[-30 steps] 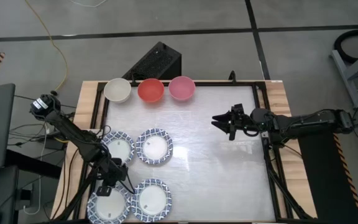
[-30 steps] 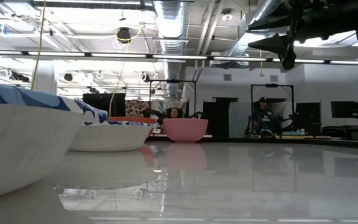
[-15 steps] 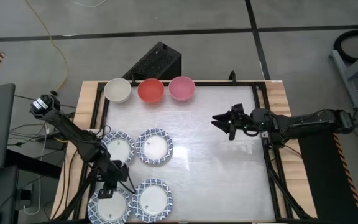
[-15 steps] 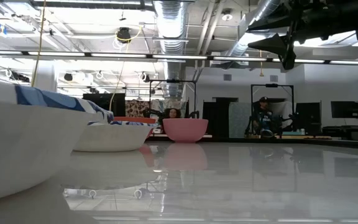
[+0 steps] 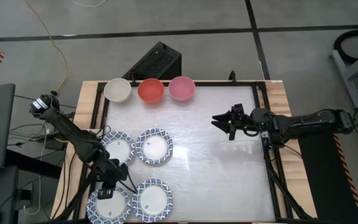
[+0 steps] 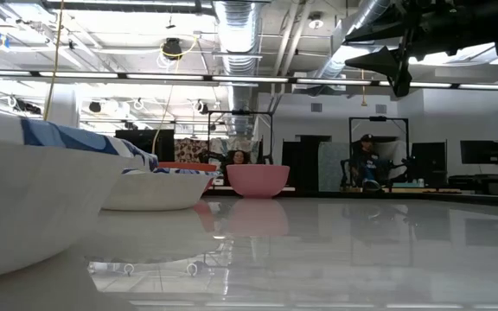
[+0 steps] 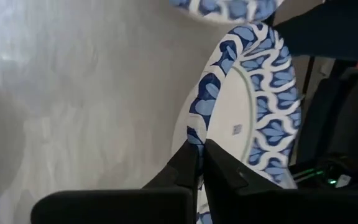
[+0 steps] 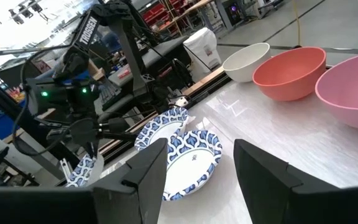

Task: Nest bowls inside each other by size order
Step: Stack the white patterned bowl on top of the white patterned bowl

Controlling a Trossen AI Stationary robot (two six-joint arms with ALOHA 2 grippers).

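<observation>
Four blue-and-white bowls sit at the table's near left: two farther back (image 5: 117, 148) (image 5: 154, 147) and two nearer (image 5: 109, 206) (image 5: 153, 199). Cream (image 5: 117, 90), red (image 5: 150, 90) and pink (image 5: 181, 88) bowls stand in a row along the far edge. My left gripper (image 5: 107, 188) is shut on the near-left blue bowl, whose rim fills the left wrist view (image 7: 253, 99). My right gripper (image 5: 217, 119) hangs open and empty above the table's right half, pointing toward the left; its open fingers also show in the right wrist view (image 8: 199, 155). My left gripper pinches the near-left blue bowl's patterned rim (image 7: 197, 134) between its two fingers, one on the white outer wall and one on the inner face. The fingers come from above, slanting down at the bowl's far edge. Whether the bowl is lifted clear, I cannot tell.
A black box (image 5: 157, 62) stands beyond the far edge behind the plain bowls. Bare white tabletop (image 5: 216, 168) spans the middle and right. In the low view the near-right blue bowl (image 6: 33, 199) looms at the left, with people seated in the room behind.
My left gripper has risen slightly with the near-left blue bowl; in the low view the near-right blue bowl's rim now reaches farther across the picture than a second ago.
</observation>
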